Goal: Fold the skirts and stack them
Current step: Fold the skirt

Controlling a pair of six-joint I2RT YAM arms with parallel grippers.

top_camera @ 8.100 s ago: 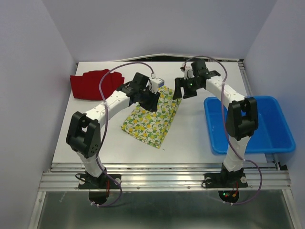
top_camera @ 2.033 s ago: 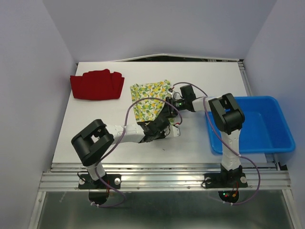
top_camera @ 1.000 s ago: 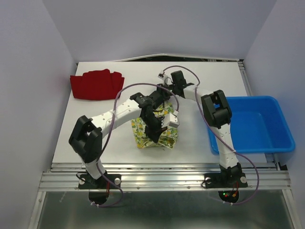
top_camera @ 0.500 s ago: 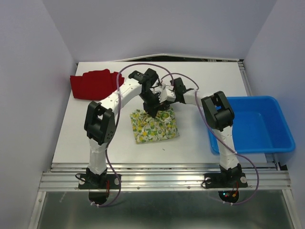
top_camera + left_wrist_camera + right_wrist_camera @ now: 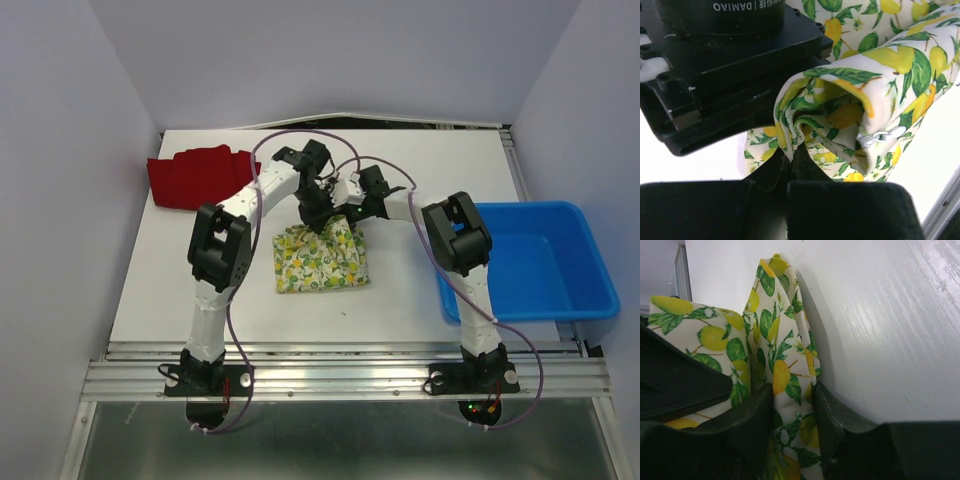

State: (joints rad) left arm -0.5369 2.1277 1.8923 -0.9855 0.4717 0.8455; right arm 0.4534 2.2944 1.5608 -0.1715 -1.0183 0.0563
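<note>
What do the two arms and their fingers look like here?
The left arm and right arm are white tubes with bulky black joints, each trailed by a looping lilac cable. The fingers are black; the right gripper housing reads DAMIAO in white.

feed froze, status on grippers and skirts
Left gripper shut on lemon skirt. Right gripper grips it too. Red skirt apart, back left. Nothing in the way.
</note>
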